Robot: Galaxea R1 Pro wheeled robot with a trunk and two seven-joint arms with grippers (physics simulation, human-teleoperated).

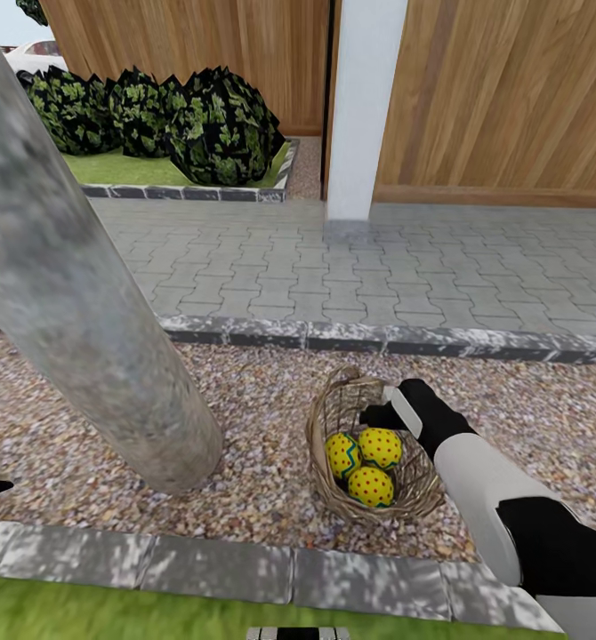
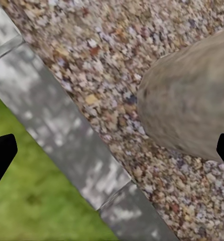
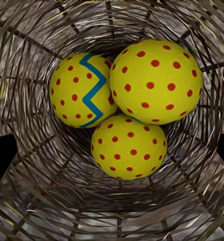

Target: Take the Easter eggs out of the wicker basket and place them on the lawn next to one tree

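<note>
Three eggs (image 1: 366, 462) in basket (image 1: 334, 418) beside trunk (image 1: 76, 293).

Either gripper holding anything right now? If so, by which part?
Nothing held. The right gripper hangs open above the wicker basket, all three Easter eggs loose inside. The left gripper is open over gravel, with nothing between its fingertips.

The head camera looks forward and down over gravel (image 1: 245, 400), trunk (image 1: 76, 293) and basket (image 1: 329, 422). The left wrist camera faces down, close to kerb (image 2: 67, 140) and trunk base (image 2: 192, 105). The right wrist camera looks straight into the basket (image 3: 36, 50), very near the eggs (image 3: 129, 145).
</note>
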